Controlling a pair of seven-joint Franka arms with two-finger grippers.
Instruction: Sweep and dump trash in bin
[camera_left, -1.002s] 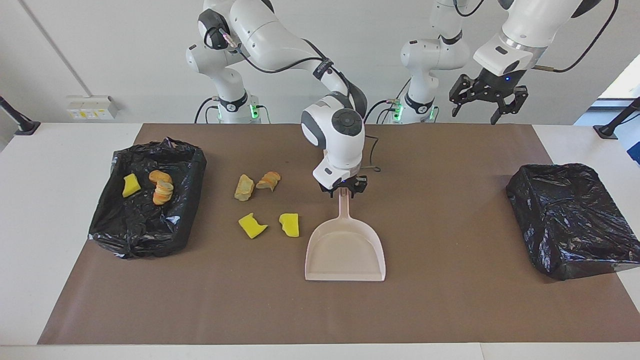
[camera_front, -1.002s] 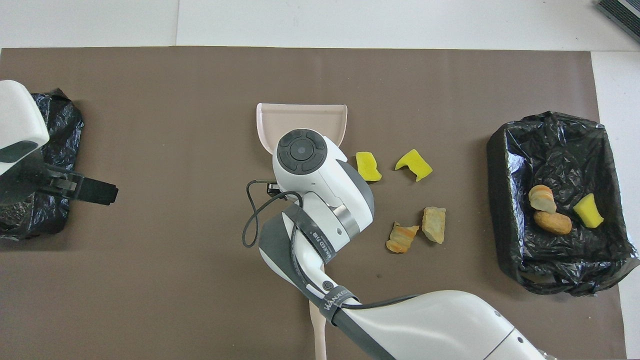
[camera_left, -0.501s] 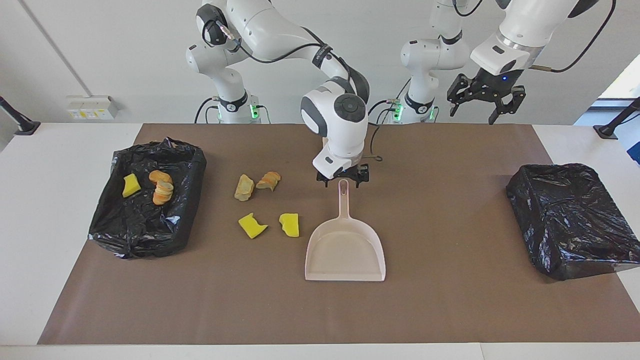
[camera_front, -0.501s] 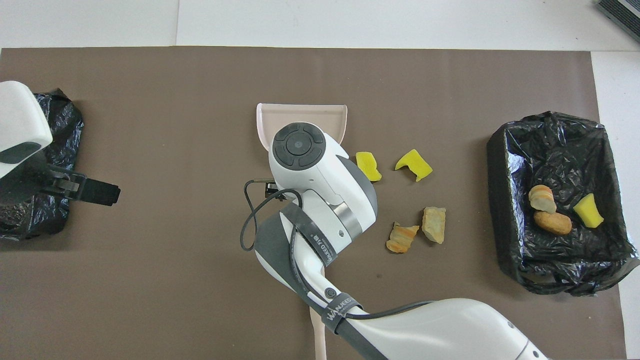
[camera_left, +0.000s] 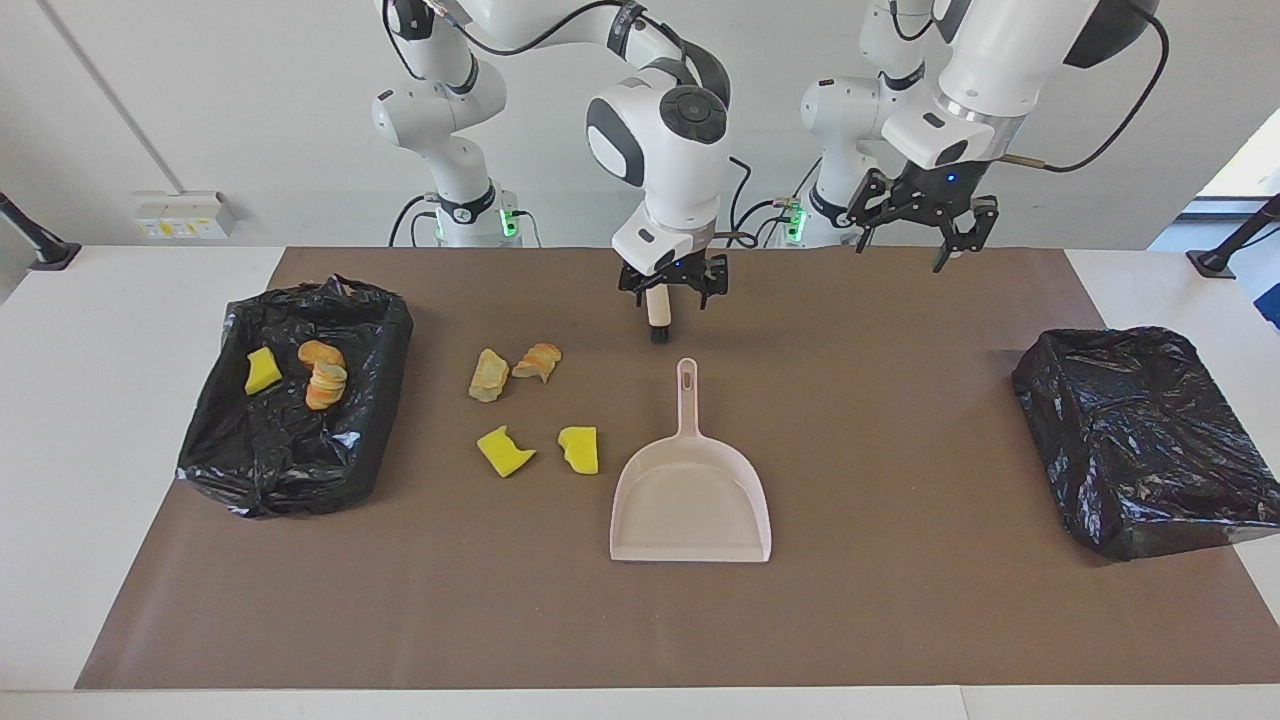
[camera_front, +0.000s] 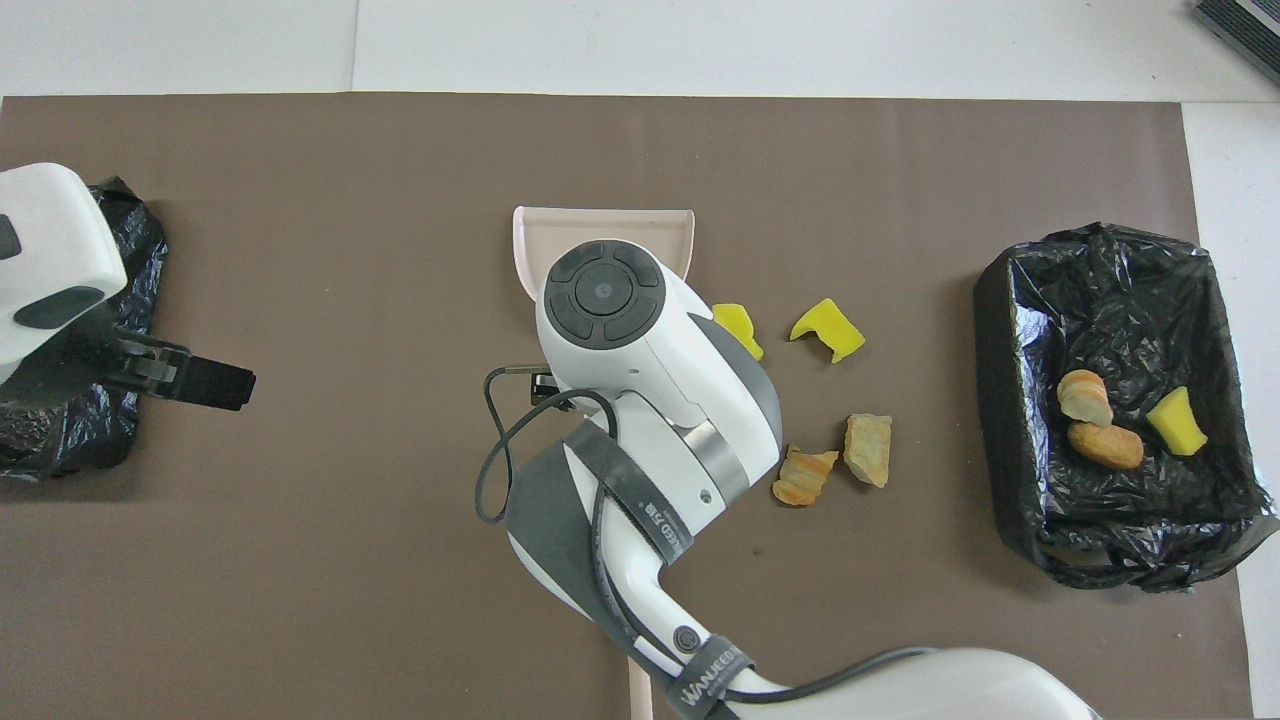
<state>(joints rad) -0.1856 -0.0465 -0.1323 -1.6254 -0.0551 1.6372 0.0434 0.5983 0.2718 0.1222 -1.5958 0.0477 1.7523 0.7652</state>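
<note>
Trash (camera_left: 505, 451) is partly binned: three chunks lie in the black-lined bin (camera_left: 380, 330) at the right arm's end, four sit loose on the bench (camera_left: 900, 600) beside the empty dustpan (camera_left: 690, 500), and both the right claw (camera_left: 668, 290) and the left claw (camera_left: 915, 235) hang open over the bench, gripping nothing.

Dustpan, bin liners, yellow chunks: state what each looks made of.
Dustpan: smooth pink-beige plastic by the look, moulded in one piece with a hang hole. Bin liners: thin glossy black plastic film, crinkled and glinting. Yellow chunks: probably sponge or foam, matte with torn edges.
</note>
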